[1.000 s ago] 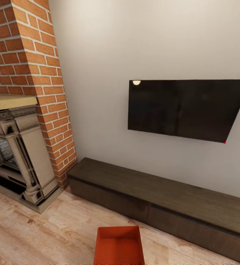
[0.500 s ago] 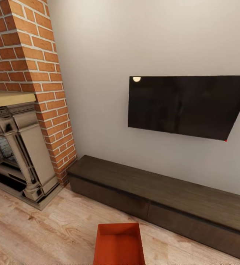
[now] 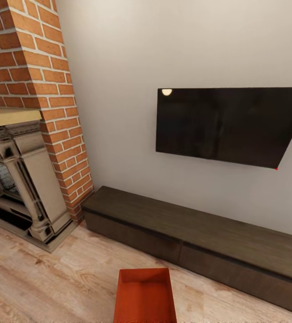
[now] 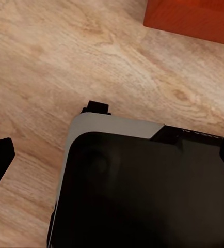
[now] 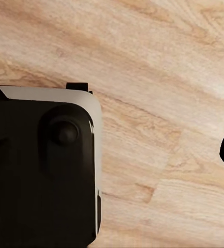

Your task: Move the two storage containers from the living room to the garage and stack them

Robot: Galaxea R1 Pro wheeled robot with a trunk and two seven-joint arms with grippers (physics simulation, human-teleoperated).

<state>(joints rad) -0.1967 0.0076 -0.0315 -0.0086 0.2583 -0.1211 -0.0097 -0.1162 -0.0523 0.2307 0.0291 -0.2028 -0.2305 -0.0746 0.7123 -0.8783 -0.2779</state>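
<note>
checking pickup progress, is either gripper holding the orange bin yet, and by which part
Nothing is held. The storage container sits on the wood plank floor before the bench, with no gripper on it.

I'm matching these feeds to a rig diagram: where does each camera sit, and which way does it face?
Head view: from the head, forward and down at the black wall screen, bench and orange-red container.
Left wrist view: on the left arm, facing the wood floor; dark robot body below.
Right wrist view: on the right arm, facing floor; dark robot body.
Head and left wrist views share the container.
</note>
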